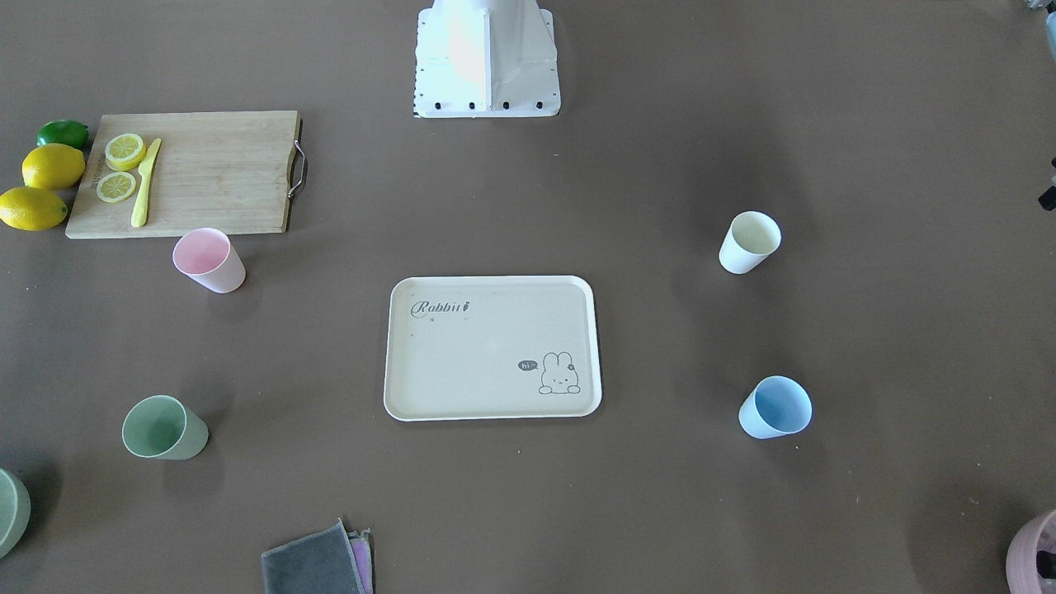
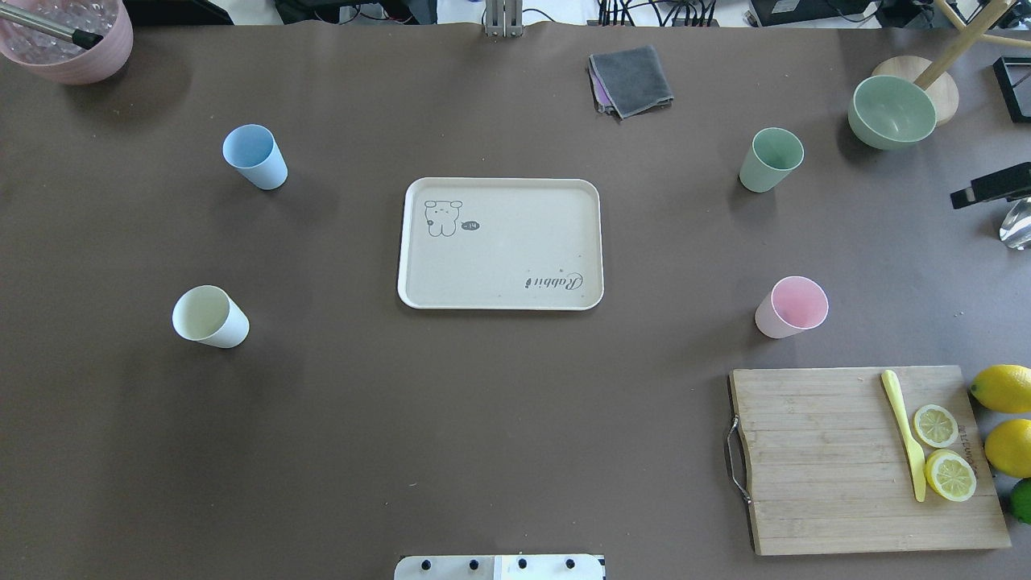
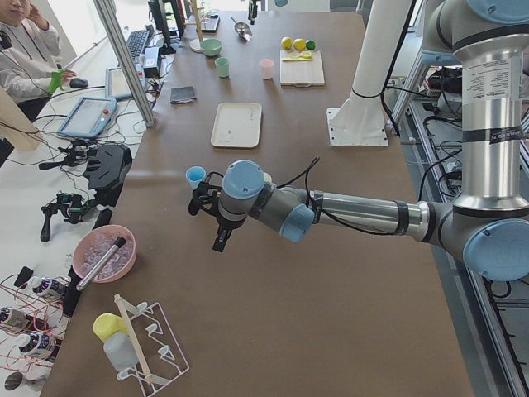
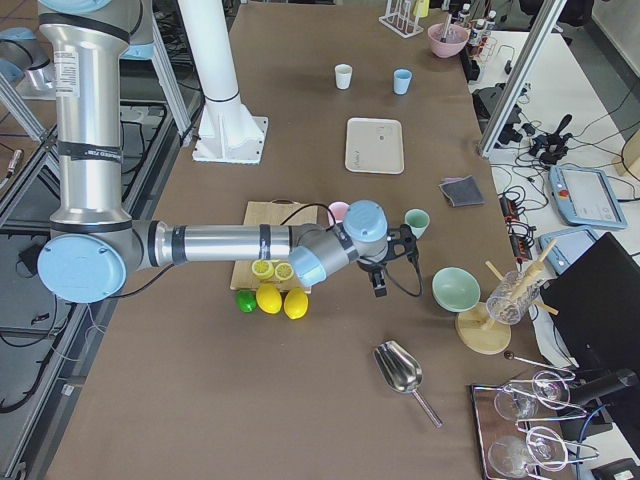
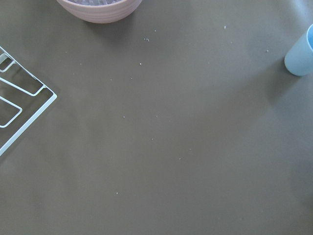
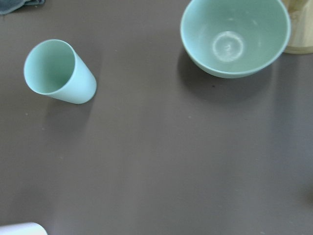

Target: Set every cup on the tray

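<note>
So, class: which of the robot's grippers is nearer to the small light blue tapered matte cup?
Left. The left gripper hovers close by the light blue cup. The right gripper is on the far side of the cream tray, near the sage green cup.

Long table [image 3: 347, 314] with matte brown covering, evenly and diffusely lit. Aluminium frame posts [image 3: 122, 54] stand along its left edge; a white side bench [image 3: 21, 186] lies beyond, carrying electronics.

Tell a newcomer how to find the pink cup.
Find the wooden cutting board on the robot's right. Just beyond its handle-side corner stands the pink cup, upright, off the tray. Its nearest neighbour, the green cup, is farther from the board.
</note>
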{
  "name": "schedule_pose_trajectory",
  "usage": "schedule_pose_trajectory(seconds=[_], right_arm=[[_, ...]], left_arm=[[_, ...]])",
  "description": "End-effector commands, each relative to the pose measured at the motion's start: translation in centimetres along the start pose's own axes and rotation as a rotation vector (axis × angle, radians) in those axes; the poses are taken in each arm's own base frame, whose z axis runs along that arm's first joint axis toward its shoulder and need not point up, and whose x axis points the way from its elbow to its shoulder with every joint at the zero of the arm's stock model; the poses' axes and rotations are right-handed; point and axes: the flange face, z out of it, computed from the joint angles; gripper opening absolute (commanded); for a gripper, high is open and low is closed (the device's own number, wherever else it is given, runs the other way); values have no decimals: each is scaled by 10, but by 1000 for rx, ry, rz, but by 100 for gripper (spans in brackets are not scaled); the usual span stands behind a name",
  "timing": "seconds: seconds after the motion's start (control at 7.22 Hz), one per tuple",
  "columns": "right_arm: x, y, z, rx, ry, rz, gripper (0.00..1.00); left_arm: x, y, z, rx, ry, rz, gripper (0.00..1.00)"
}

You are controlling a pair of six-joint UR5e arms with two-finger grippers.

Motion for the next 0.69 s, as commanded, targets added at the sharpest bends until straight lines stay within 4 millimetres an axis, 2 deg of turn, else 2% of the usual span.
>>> schedule_pose_trajectory(seconds=[0.0, 0.14, 0.28, 0.42, 0.55], right_arm=[[-111, -5, 33, 4, -30, -14, 100], [-144, 7, 39, -16, -63, 9, 100], [-164, 20, 55, -33, -59, -20, 100], [-159, 36, 73, -63, -31, -19, 100], [-150, 46, 81, -81, -13, -12, 96]], left_arm=[[73, -4, 13, -18, 54, -155, 98], [92, -3, 23, -17, 35, -160, 98], [111, -6, 31, -25, 44, -172, 98], [115, -8, 33, -29, 49, -177, 98], [116, -8, 33, -28, 50, -178, 98]])
